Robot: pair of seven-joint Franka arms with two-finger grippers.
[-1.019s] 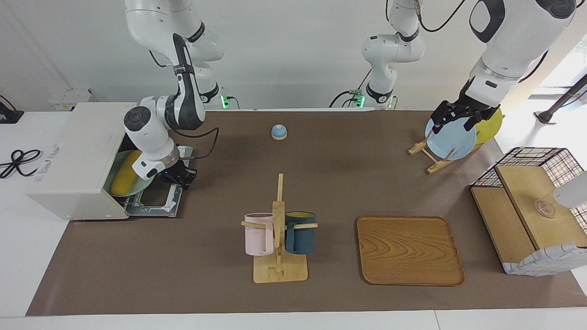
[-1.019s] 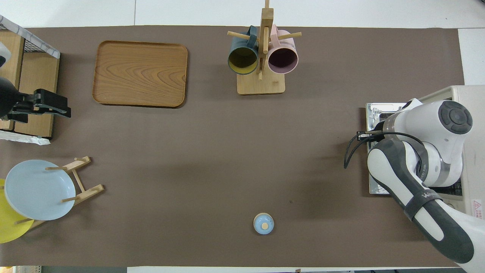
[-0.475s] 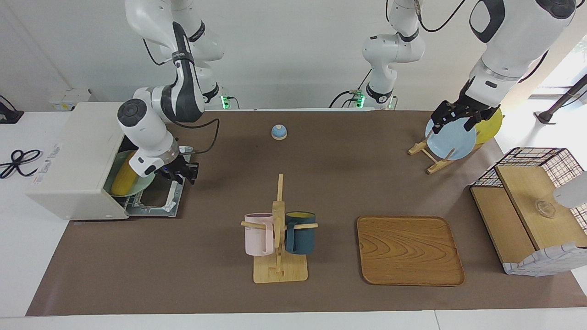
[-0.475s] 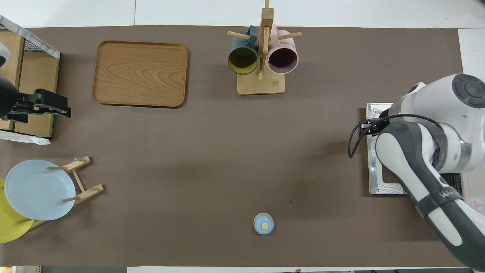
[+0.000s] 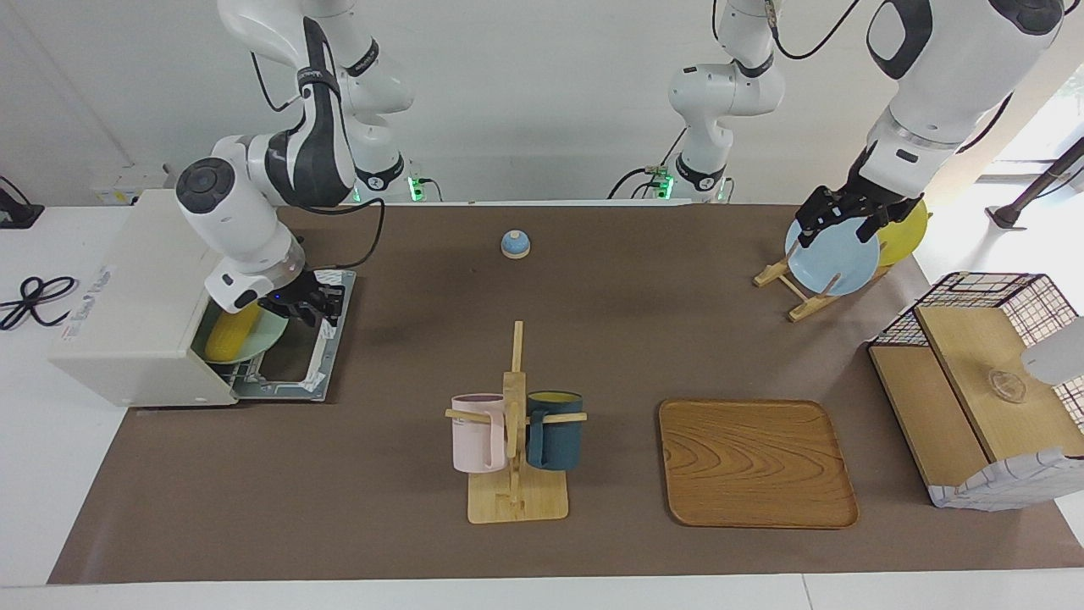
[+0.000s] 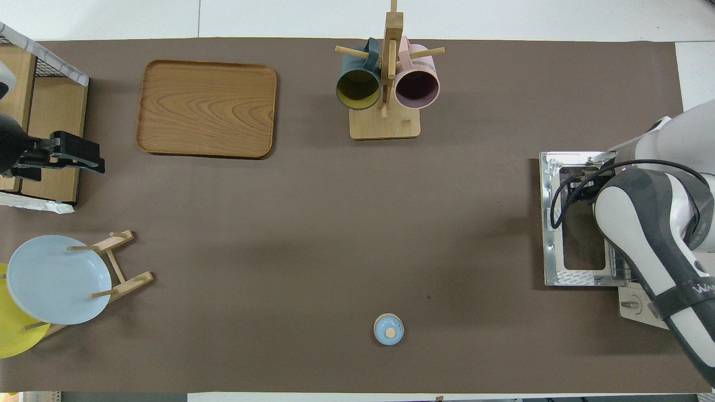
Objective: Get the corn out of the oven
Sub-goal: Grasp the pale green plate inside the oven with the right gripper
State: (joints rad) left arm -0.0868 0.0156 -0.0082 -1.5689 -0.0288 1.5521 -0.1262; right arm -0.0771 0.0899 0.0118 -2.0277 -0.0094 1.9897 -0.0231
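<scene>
We are working over a brown mat [image 5: 406, 525] on a white table [image 5: 51, 474] by a white wall. The oven [image 5: 140, 296] is sitting at the right arm's end with its door [image 5: 292, 360] folded down flat, and the corn [image 5: 230, 332] is lying inside on a green plate [image 5: 264, 337]. Our right gripper [image 5: 309, 307] is hanging over the door at the oven's mouth; it has been rising and drawing back toward the robots over the last second, and we cannot tell how its fingers are set. Our left gripper [image 5: 834, 216] is waiting spread high by the wooden shelf. The mat's middle is lying open between the bell [image 5: 515, 244] and the mug rack [image 5: 515, 440]
</scene>
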